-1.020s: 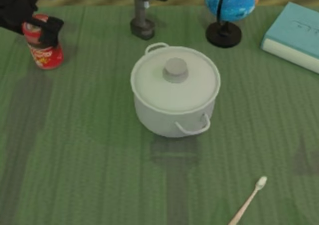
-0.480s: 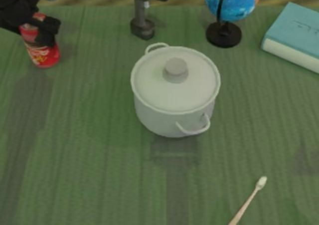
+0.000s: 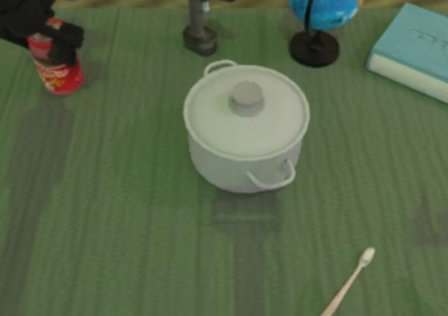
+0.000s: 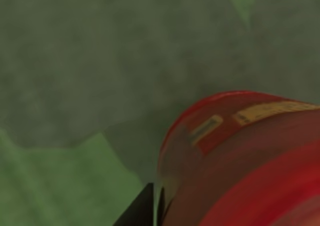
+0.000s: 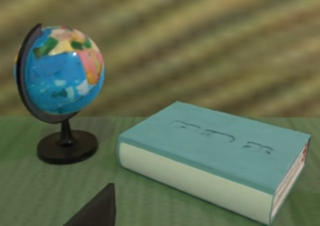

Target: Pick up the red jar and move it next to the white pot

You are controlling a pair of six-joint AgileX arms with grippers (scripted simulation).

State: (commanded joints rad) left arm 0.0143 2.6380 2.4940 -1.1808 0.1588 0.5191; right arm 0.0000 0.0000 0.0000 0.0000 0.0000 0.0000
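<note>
One red jar (image 3: 59, 71) stands at about ten o'clock on the green table (image 3: 105, 211), close to the far-left corner and near the left edge, with the left gripper (image 3: 50, 32) over its lid and its dark fingers down either side of the top, jaws narrowed onto the jar. The left wrist view has the jar's red wall (image 4: 250, 161) at its lower right, over shadowed cloth. One white pot (image 3: 245, 130), lid on, sits at the centre, well apart from the jar. Along the far edge stand one grey drill (image 3: 199, 15) at twelve o'clock, one globe (image 3: 323, 11) at one o'clock, and one teal book (image 3: 413, 50) at two o'clock by the right edge. One toothbrush (image 3: 348, 282) lies at five o'clock by the near edge. Bare cloth lies open between jar and pot. The right gripper is outside the top view; whether its jaws are apart I cannot tell.
</note>
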